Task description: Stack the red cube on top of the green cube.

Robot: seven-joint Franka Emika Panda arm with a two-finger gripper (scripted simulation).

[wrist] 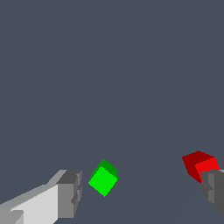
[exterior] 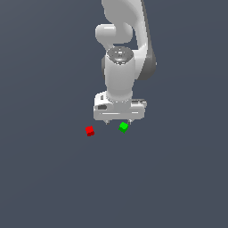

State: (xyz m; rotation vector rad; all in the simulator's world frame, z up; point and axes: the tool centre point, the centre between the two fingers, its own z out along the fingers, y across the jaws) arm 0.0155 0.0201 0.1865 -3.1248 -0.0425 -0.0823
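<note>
Red cube (exterior: 89, 131) sitting on the floor, off toward the exterior view's left of the green cube (exterior: 124, 127) – apart, not touching. Green cube just under the gripper (exterior: 118, 121), nothing stacked yet. Fingers (wrist: 69, 193) spread wide in the wrist view – pinching nothing, green cube (wrist: 103, 179) between them, red cube (wrist: 199, 165) by the other tip.

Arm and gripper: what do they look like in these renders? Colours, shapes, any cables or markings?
The arm is glossy white with rounded, tubular links, dark grey at the joints and a grey round cap on the wrist. The gripper has a wide, boxy white body with a small dark inset on its face. In the wrist view its fingers are blocky, white with grey tips. No cables or markings visible.
</note>
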